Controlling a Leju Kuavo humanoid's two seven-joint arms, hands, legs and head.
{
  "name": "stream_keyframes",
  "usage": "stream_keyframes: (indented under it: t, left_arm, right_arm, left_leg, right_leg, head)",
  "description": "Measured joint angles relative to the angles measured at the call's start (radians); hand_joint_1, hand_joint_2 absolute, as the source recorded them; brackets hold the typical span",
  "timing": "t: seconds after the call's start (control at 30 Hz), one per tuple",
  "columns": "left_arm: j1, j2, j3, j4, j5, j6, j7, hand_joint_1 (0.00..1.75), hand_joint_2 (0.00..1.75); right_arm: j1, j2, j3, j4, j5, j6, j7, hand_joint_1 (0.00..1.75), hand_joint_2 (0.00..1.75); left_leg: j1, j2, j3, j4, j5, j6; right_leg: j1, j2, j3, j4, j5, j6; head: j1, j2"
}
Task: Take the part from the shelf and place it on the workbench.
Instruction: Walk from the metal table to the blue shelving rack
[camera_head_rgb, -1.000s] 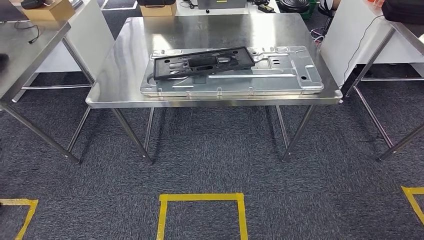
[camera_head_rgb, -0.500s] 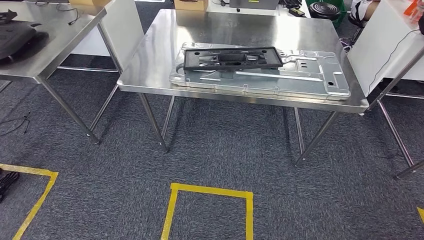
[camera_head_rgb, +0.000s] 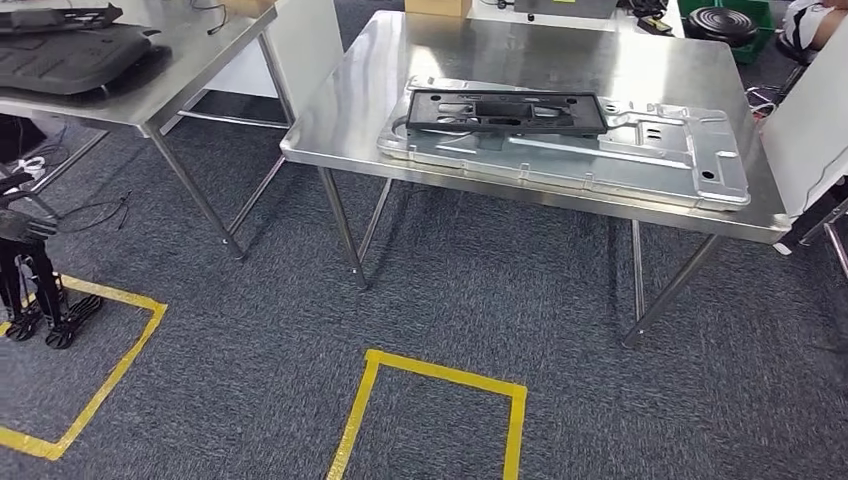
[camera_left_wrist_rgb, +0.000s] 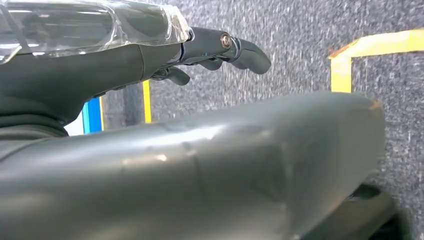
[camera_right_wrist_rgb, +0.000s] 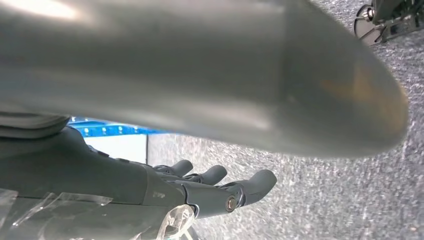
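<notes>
Hands first: both are hanging at the robot's sides over carpet, the left hand with fingers stretched out and grasping nothing, the right hand likewise released, its fingers lying apart and bare.

Neither hand is carrying anything, so the step in hand looks like walking and turning to find the part. A black frame is lying flat on a silver panel, and both are resting on the steel workbench ahead. Whether that frame is the part already delivered, I cannot tell. More dark moulded pieces are sitting on a second table off to the left, which may be where the pickup is waiting; no shelf proper is showing.

To do this step well, I would judge:

- Keeping the arms low and close while turning, since the table legs are standing near the path.
- Squaring up to the pickup surface before raising either arm, using the yellow floor tape as a standing mark.
- Watching the other robot and loose cable on the floor at the left, which could be snagging a foot.
- Opening both hands wide before reaching, as a long flat part will likely need support at two well-separated places.
</notes>
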Motion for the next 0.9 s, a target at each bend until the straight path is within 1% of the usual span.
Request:
stream_keyframes:
  t: [0.03, 0.07, 0.1, 0.13, 0.17, 0.2, 0.23, 0.27, 0.3, 0.33, 0.37, 0.4, 0.43, 0.47, 0.5, 0.53, 0.57, 0.6, 0.63, 0.67, 0.7, 0.73, 0.77, 0.8, 0.83, 0.87, 0.9]
  left_arm:
    - [-0.001, 0.000, 0.000, 0.000, 0.000, 0.000, -0.002, 0.00, 0.00]
    - [0.000, 0.000, 0.000, 0.000, 0.000, 0.000, -0.003, 0.00, 0.00]
    - [0.001, 0.000, 0.000, 0.000, -0.001, 0.000, -0.003, 0.00, 0.00]
    - [0.002, 0.000, 0.000, 0.000, -0.001, 0.001, -0.003, 0.00, 0.00]
    - [0.002, 0.000, 0.000, 0.000, -0.001, 0.002, -0.003, 0.00, 0.00]
    - [0.000, 0.000, 0.000, 0.000, -0.001, 0.004, -0.003, 0.00, 0.00]
    - [-0.002, 0.000, 0.000, 0.000, -0.002, 0.008, -0.003, 0.00, 0.00]
    - [-0.004, 0.000, 0.000, 0.000, -0.004, 0.011, -0.004, 0.00, 0.00]
    - [-0.005, 0.000, 0.000, 0.000, -0.005, 0.015, -0.004, 0.00, 0.00]
    - [-0.004, 0.000, 0.000, 0.000, -0.007, 0.017, -0.004, 0.00, 0.00]
    - [-0.001, 0.000, 0.000, 0.000, -0.009, 0.019, -0.004, 0.00, 0.00]
    - [0.001, 0.000, 0.000, 0.000, -0.011, 0.021, -0.004, 0.00, 0.00]
    - [0.001, -0.001, 0.000, 0.000, -0.012, 0.023, -0.004, 0.00, 0.00]
    - [0.001, -0.001, 0.000, 0.000, -0.014, 0.027, -0.004, 0.00, 0.00]
    - [0.000, -0.001, 0.000, 0.000, -0.014, 0.030, -0.005, 0.00, 0.00]
    - [-0.001, -0.002, 0.000, 0.000, -0.015, 0.033, -0.005, 0.00, 0.00]
    - [0.000, -0.002, 0.000, 0.000, -0.014, 0.035, -0.005, 0.00, 0.00]
    - [0.001, -0.003, 0.000, 0.000, -0.014, 0.036, -0.005, 0.00, 0.00]
    - [0.003, -0.003, 0.000, 0.000, -0.014, 0.038, -0.005, 0.00, 0.00]
    - [0.004, -0.003, 0.000, 0.000, -0.013, 0.040, -0.006, 0.00, 0.00]
    - [0.004, -0.004, 0.000, 0.000, -0.013, 0.043, -0.007, 0.00, 0.00]
    - [0.004, -0.005, 0.000, 0.000, -0.012, 0.047, -0.010, 0.00, 0.00]
    - [0.004, -0.007, 0.000, 0.000, -0.011, 0.050, -0.013, 0.00, 0.00]
    - [0.004, -0.008, 0.000, 0.000, -0.008, 0.052, -0.016, 0.00, 0.00]
    - [0.005, -0.008, 0.000, 0.000, -0.005, 0.053, -0.017, 0.00, 0.00]
    - [0.007, -0.008, 0.000, 0.000, -0.001, 0.054, -0.018, 0.00, 0.00]
    - [0.009, -0.008, 0.000, 0.000, 0.002, 0.054, -0.018, 0.00, 0.00]
  right_arm:
    - [0.001, 0.001, -0.003, 0.002, -0.001, 0.000, 0.000, 0.00, 0.00]
    - [0.001, 0.001, -0.005, 0.004, -0.002, 0.000, 0.001, 0.00, 0.00]
    - [0.001, 0.001, -0.007, 0.005, -0.005, 0.000, 0.002, 0.00, 0.00]
    - [0.001, 0.002, -0.009, 0.006, -0.007, 0.000, 0.003, 0.00, 0.00]
    - [0.000, 0.003, -0.010, 0.007, -0.010, 0.000, 0.005, 0.00, 0.00]
    - [0.000, 0.004, -0.012, 0.007, -0.012, 0.000, 0.007, 0.00, 0.00]
    - [-0.001, 0.004, -0.014, 0.008, -0.013, -0.001, 0.010, 0.00, 0.00]
    - [-0.001, 0.005, -0.015, 0.008, -0.013, -0.001, 0.011, 0.00, 0.00]
    - [-0.002, 0.005, -0.016, 0.009, -0.013, -0.002, 0.012, 0.00, 0.00]
    - [-0.004, 0.006, -0.017, 0.009, -0.013, -0.002, 0.012, 0.00, 0.00]
    - [-0.005, 0.007, -0.017, 0.010, -0.014, -0.003, 0.013, 0.00, 0.00]
    - [-0.006, 0.007, -0.018, 0.010, -0.014, -0.004, 0.013, 0.00, 0.00]
    - [-0.006, 0.008, -0.020, 0.011, -0.015, -0.005, 0.013, 0.00, 0.00]
    - [-0.005, 0.008, -0.022, 0.012, -0.016, -0.005, 0.013, 0.00, 0.00]
    - [-0.004, 0.008, -0.024, 0.013, -0.017, -0.006, 0.013, 0.00, 0.00]
    - [-0.003, 0.008, -0.025, 0.015, -0.019, -0.006, 0.013, 0.00, 0.00]
    - [-0.002, 0.008, -0.026, 0.016, -0.020, -0.006, 0.013, 0.00, 0.00]
    - [-0.001, 0.008, -0.027, 0.017, -0.022, -0.006, 0.013, 0.00, 0.00]
    - [-0.001, 0.008, -0.028, 0.017, -0.023, -0.007, 0.013, 0.00, 0.00]
    - [-0.001, 0.008, -0.029, 0.017, -0.025, -0.007, 0.013, 0.00, 0.00]
    - [-0.001, 0.007, -0.030, 0.017, -0.026, -0.007, 0.013, 0.00, 0.00]
    - [-0.001, 0.006, -0.031, 0.019, -0.027, -0.007, 0.012, 0.00, 0.00]
    - [-0.001, 0.005, -0.031, 0.020, -0.028, -0.008, 0.011, 0.00, 0.00]
    - [-0.002, 0.004, -0.032, 0.021, -0.029, -0.008, 0.011, 0.00, 0.00]
    - [-0.002, 0.005, -0.032, 0.022, -0.030, -0.008, 0.010, 0.00, 0.00]
    - [-0.003, 0.006, -0.032, 0.022, -0.031, -0.008, 0.011, 0.00, 0.00]
    - [-0.004, 0.007, -0.032, 0.022, -0.031, -0.008, 0.012, 0.00, 0.00]
  left_leg:
    - [0.001, 0.006, -0.028, 0.070, -0.031, -0.003]
    - [0.001, 0.009, -0.039, 0.109, -0.044, -0.005]
    - [0.001, 0.011, -0.029, 0.106, -0.037, -0.005]
    - [0.001, 0.016, 0.004, 0.058, -0.014, -0.004]
    - [0.000, 0.031, 0.052, -0.020, 0.016, -0.001]
    - [-0.004, 0.057, 0.100, -0.104, 0.041, 0.004]
    - [-0.008, 0.077, 0.134, -0.169, 0.058, 0.010]
    - [-0.012, 0.091, 0.152, -0.205, 0.065, 0.016]
    - [-0.016, 0.094, 0.154, -0.217, 0.065, 0.022]
    - [-0.018, 0.082, 0.150, -0.216, 0.068, 0.029]
    - [-0.017, 0.074, 0.148, -0.218, 0.071, 0.035]
    - [-0.015, 0.064, 0.146, -0.220, 0.076, 0.043]
    - [-0.013, 0.054, 0.145, -0.223, 0.080, 0.051]
    - [-0.011, 0.045, 0.143, -0.224, 0.085, 0.057]
    - [-0.011, 0.034, 0.139, -0.224, 0.087, 0.060]
    - [-0.012, 0.023, 0.137, -0.224, 0.088, 0.062]
    - [-0.013, 0.010, 0.135, -0.223, 0.089, 0.063]
    - [-0.014, -0.002, 0.134, -0.223, 0.090, 0.063]
    - [-0.015, -0.015, 0.135, -0.223, 0.091, 0.062]
    - [-0.016, -0.028, 0.136, -0.223, 0.092, 0.061]
    - [-0.016, -0.040, 0.136, -0.222, 0.093, 0.059]
    - [-0.017, -0.053, 0.135, -0.221, 0.094, 0.056]
    - [-0.016, -0.063, 0.131, -0.220, 0.096, 0.051]
    - [-0.014, -0.073, 0.126, -0.219, 0.099, 0.046]
    - [-0.013, -0.085, 0.122, -0.219, 0.102, 0.040]
    - [-0.011, -0.089, 0.118, -0.217, 0.103, 0.035]
    - [-0.011, -0.076, 0.112, -0.207, 0.095, 0.031]
  right_leg:
    - [0.001, -0.013, -0.004, 0.000, 0.001, 0.000]
    - [0.002, -0.026, -0.006, 0.000, 0.003, 0.000]
    - [0.002, -0.037, -0.008, 0.000, 0.004, 0.000]
    - [0.002, -0.048, -0.008, 0.000, 0.004, 0.001]
    - [0.002, -0.058, -0.007, 0.000, 0.005, 0.003]
    - [0.005, -0.068, -0.006, 0.001, 0.004, 0.006]
    - [0.007, -0.076, -0.005, 0.002, 0.003, 0.011]
    - [0.009, -0.085, -0.004, 0.003, 0.002, 0.016]
    - [0.011, -0.093, -0.004, 0.004, 0.002, 0.021]
    - [0.011, -0.102, -0.004, 0.004, 0.002, 0.027]
    - [0.009, -0.103, -0.004, 0.006, -0.001, 0.033]
    - [0.007, -0.090, -0.009, 0.019, -0.013, 0.039]
    - [0.005, -0.068, -0.024, 0.053, -0.037, 0.043]
    - [0.004, -0.041, -0.050, 0.111, -0.073, 0.046]
    - [0.004, -0.018, -0.084, 0.186, -0.112, 0.048]
    - [0.004, -0.007, -0.119, 0.261, -0.143, 0.048]
    - [0.004, -0.002, -0.143, 0.312, -0.157, 0.047]
    - [0.004, -0.001, -0.150, 0.326, -0.151, 0.046]
    - [0.005, 0.002, -0.135, 0.292, -0.123, 0.043]
    - [0.006, 0.011, -0.102, 0.223, -0.082, 0.037]
    - [0.007, 0.036, -0.065, 0.142, -0.044, 0.029]
    - [0.008, 0.060, -0.032, 0.069, -0.014, 0.023]
    - [0.010, 0.080, -0.013, 0.024, 0.001, 0.018]
    - [0.011, 0.091, -0.006, 0.005, 0.004, 0.015]
    - [0.012, 0.083, -0.006, 0.001, 0.005, 0.014]
    - [0.011, 0.070, -0.005, -0.003, 0.009, 0.013]
    - [0.008, 0.057, -0.003, -0.008, 0.012, 0.009]
  head:
    - [0.001, 0.000]
    - [0.001, 0.000]
    - [0.001, 0.000]
    - [0.001, 0.000]
    - [0.001, 0.000]
    - [0.000, 0.000]
    - [0.000, 0.000]
    - [0.000, 0.000]
    - [0.000, 0.000]
    - [0.000, 0.000]
    - [0.000, 0.000]
    - [0.001, 0.000]
    - [0.003, 0.000]
    - [0.006, 0.000]
    - [0.009, 0.000]
    - [0.011, 0.000]
    - [0.013, 0.000]
    - [0.013, 0.000]
    - [0.013, 0.000]
    - [0.013, 0.000]
    - [0.014, 0.000]
    - [0.015, 0.000]
    - [0.016, 0.000]
    - [0.016, 0.000]
    - [0.017, 0.000]
    - [0.019, 0.000]
    - [0.021, 0.000]
